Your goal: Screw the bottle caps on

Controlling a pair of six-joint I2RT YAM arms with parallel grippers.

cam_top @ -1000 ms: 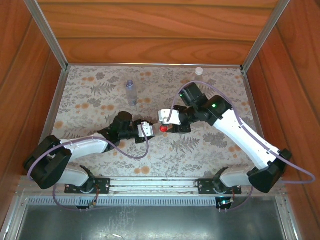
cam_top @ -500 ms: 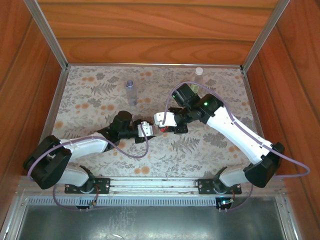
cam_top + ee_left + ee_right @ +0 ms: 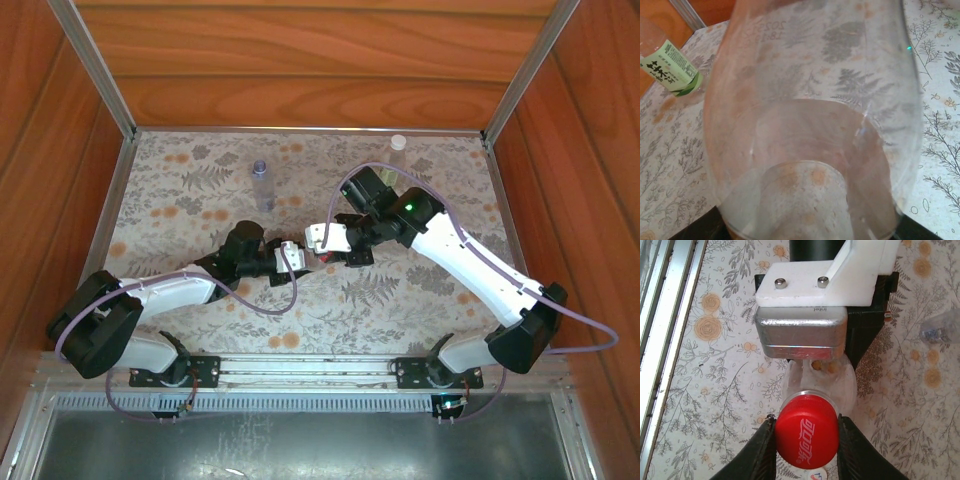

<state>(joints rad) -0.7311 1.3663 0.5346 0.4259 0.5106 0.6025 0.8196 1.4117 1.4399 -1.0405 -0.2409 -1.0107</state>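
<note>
Floral-cloth table (image 3: 400, 290), red cap (image 3: 807, 437) atop clear bottle (image 3: 810, 125).

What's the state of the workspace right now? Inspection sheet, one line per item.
Surface: floral tablecloth, lying flat.
Job's things: clear bottle with red cap at its mouth; bluish bottle upright, far left; white-capped bottle at far edge.
Clutter: nothing seen.
Grippers: left gripper shut on clear bottle; right gripper shut on red cap.
Cables: purple cables loop off both arms, clear of the standing bottles.
Surroundings: wooden walls; metal rail at near edge.
</note>
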